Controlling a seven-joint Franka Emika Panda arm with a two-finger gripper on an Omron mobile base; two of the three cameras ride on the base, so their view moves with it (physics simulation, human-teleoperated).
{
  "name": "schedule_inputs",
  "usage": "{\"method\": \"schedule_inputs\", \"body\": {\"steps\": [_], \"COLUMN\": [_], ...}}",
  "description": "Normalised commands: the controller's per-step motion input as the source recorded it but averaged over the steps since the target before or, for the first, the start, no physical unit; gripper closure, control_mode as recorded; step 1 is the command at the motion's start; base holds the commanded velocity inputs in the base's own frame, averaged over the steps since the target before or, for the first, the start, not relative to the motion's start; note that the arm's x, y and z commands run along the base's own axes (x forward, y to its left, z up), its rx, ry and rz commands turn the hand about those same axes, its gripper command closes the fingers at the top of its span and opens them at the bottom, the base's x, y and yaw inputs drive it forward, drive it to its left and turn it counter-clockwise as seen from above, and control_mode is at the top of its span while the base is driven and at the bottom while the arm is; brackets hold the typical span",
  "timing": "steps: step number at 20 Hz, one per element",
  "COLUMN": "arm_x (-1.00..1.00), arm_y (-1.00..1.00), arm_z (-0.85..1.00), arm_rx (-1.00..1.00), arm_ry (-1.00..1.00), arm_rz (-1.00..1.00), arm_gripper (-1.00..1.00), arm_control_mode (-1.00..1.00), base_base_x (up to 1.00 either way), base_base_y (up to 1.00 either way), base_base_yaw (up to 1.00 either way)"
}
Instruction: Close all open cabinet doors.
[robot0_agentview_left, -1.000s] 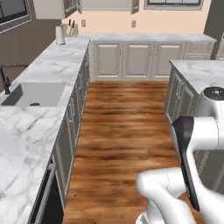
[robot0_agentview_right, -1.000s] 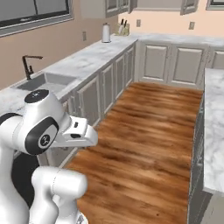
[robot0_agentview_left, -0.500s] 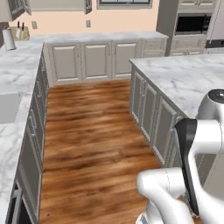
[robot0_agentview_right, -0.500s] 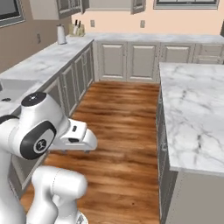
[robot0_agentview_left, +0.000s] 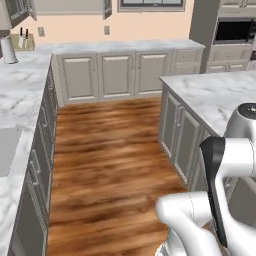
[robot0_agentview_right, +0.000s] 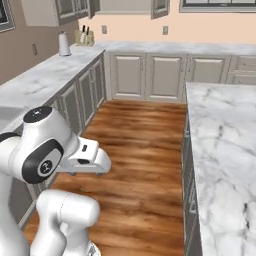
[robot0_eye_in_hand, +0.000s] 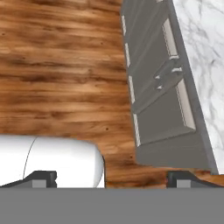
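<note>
High on the back wall, one cabinet door (robot0_agentview_right: 160, 7) stands swung out from the wall cabinet, and a second one (robot0_agentview_right: 93, 6) sticks out at that cabinet's left end. From the left base view the same cabinet doors (robot0_agentview_left: 107, 8) show edge-on, with their tops cut off by the frame. My gripper (robot0_eye_in_hand: 111, 179) is open, nothing between its dark fingertips (robot0_eye_in_hand: 41, 177). It hangs low near the base, far from the wall cabinets, and looks down at the wood floor and the island's under-counter doors (robot0_eye_in_hand: 157, 83). My hand (robot0_agentview_right: 89, 159) sits just ahead of the arm's shoulder.
A marble island (robot0_agentview_right: 225, 150) stands close on the right and a marble counter (robot0_agentview_left: 20, 100) runs along the left. Wood floor (robot0_agentview_left: 110, 150) lies between them up to the back counter (robot0_agentview_left: 125, 47). A paper towel roll (robot0_agentview_right: 64, 44) and a knife block (robot0_agentview_right: 84, 36) stand in the corner.
The whole scene has shifted left in both base views as the base turned right; the sink has slid mostly out of view and the island fills more of the picture. The gripper stays open.
</note>
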Motion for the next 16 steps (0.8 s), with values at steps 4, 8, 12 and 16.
{"method": "schedule_inputs", "body": {"steps": [4,8,12,16], "arm_x": [0.00,0.00,0.00,0.00], "arm_y": [0.00,0.00,0.00,0.00], "arm_z": [0.00,0.00,0.00,0.00], "arm_rx": [0.00,0.00,0.00,0.00], "arm_ry": [0.00,0.00,0.00,0.00], "arm_rz": [0.00,0.00,0.00,0.00], "arm_gripper": [-1.00,-1.00,-1.00,-1.00], "arm_control_mode": [1.00,1.00,1.00,1.00], "base_base_x": [1.00,1.00,1.00,1.00], "base_base_y": [0.35,0.41,0.38,0.14], "base_base_yaw": [0.00,0.00,0.03,0.13]}}
